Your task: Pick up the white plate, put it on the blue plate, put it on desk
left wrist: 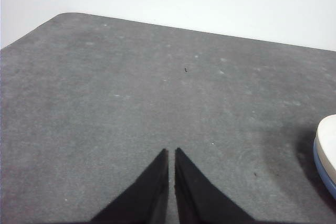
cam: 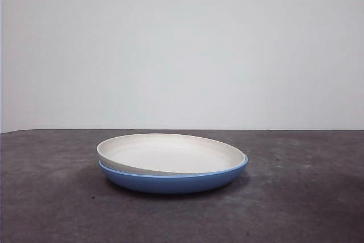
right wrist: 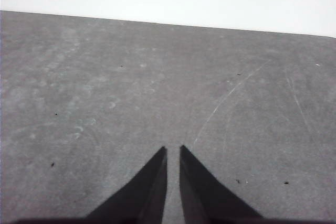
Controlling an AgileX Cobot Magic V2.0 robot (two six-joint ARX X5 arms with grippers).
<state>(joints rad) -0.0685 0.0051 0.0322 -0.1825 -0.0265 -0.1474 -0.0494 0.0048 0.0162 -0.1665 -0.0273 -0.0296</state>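
The white plate (cam: 170,153) sits nested, slightly tilted, inside the blue plate (cam: 173,180) on the desk (cam: 51,197). So stacking looks done; what is left, if anything, is unclear. The left gripper (left wrist: 171,153) and right gripper (right wrist: 173,150) hover over bare desk, jaws nearly together, holding nothing.

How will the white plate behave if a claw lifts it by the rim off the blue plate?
The white plate looks rigid and matte, so grip on its raised rim is probably fair. It sits tilted in the glossy blue plate, so it may slide or rock when nudged. Likely ceramic: apt to chip if dropped on the desk.
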